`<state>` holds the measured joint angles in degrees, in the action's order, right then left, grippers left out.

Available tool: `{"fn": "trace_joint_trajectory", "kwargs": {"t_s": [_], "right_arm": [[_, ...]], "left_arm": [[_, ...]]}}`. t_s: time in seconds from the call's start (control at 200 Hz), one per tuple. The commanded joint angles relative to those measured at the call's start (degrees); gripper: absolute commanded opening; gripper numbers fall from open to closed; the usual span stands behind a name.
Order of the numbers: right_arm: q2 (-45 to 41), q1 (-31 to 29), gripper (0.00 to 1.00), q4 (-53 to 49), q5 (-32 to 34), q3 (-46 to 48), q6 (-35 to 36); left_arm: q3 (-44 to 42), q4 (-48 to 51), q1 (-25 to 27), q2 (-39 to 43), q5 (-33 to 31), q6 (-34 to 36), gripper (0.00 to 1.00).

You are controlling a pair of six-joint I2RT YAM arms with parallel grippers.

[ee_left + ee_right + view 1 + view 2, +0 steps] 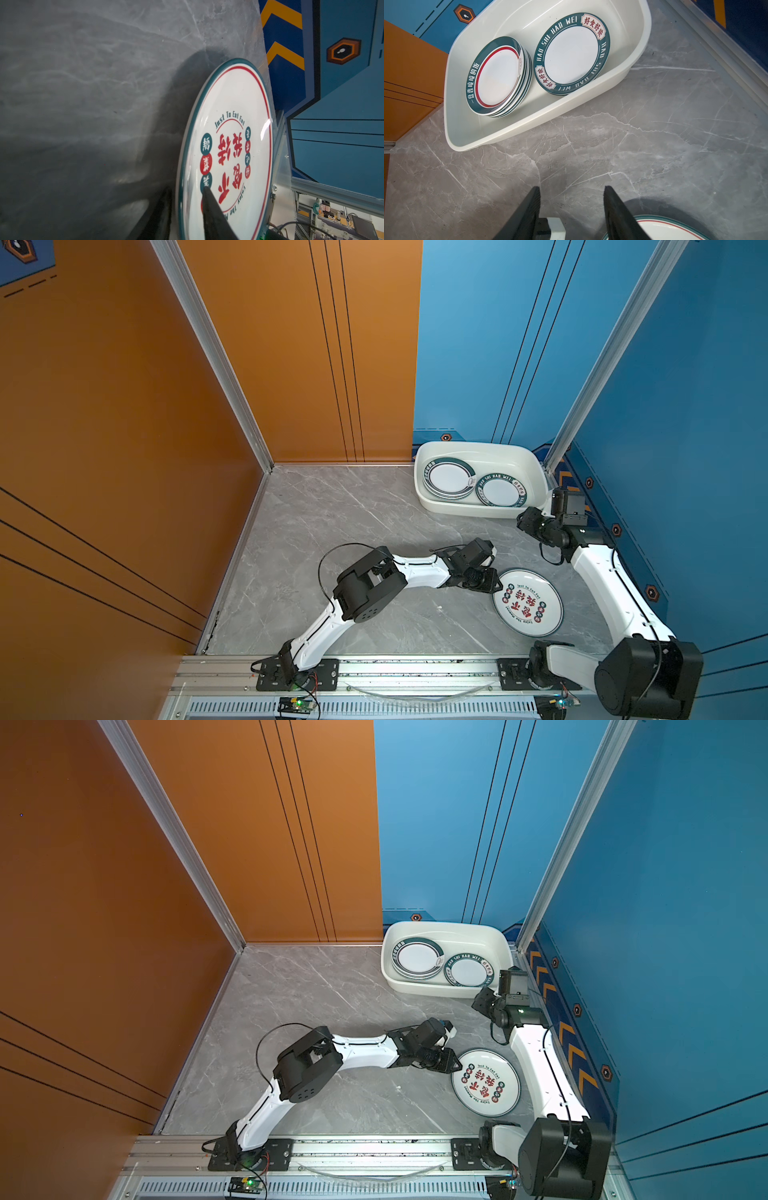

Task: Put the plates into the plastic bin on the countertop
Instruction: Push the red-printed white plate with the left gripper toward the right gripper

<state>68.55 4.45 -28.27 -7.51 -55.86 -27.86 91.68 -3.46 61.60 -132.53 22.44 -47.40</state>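
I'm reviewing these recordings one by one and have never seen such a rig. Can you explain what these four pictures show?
The left arm and right arm are robot arms, each ending in a two-fingered hand. Two pictures look down from overhead; the other two come from cameras on the wrists. On the grey countertop sit a white bin, holding a stack of plates and a lettered plate beside it, and one loose plate. The left hand straddles the loose plate's rim; whether it grips is unclear. The right hand is open and empty.

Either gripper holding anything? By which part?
Left gripper straddles the red-character plate's rim; clamped or not, cannot tell. Right gripper open, empty.
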Motion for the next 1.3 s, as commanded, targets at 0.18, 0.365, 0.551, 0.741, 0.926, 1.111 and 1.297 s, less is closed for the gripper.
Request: {"fn": "trace_joint_trajectory", "kwargs": {"t_s": [0.18,0.365,0.551,0.741,0.926,1.111,1.297], "right_arm": [[-1.5,0.0,0.52,0.4,-0.5,2.1,0.8],[-1.7,-0.1,0.52,0.6,-0.3,2.6,0.9],[-1.7,-0.6,0.52,1.5,-1.9,3.2,1.2],[-1.8,-0.8,0.53,5.2,-10.5,4.5,1.9],[0.7,-1.4,0.58,8.4,-19.5,4.3,1.8],[4.5,-3.9,0.62,12.3,-26.4,4.0,0.8],[10.1,-8.2,0.64,14.3,-29.7,2.9,1.7]], "left_arm": [[-2.6,3.1,-0.3,-0.5,0.6,1.2,0.14],[-4.6,1.7,-1.0,1.0,1.3,1.3,0.05],[-9.9,-2.5,-2.9,4.7,2.3,0.3,0.0],[-19.9,-7.1,-7.1,13.0,3.0,0.1,0.0],[-31.2,-9.4,-12.6,23.3,4.1,1.2,0.0],[-42.4,-11.1,-19.1,33.8,6.1,1.6,0.0],[-49.4,-11.3,-25.7,43.1,9.1,2.0,0.0]]}}
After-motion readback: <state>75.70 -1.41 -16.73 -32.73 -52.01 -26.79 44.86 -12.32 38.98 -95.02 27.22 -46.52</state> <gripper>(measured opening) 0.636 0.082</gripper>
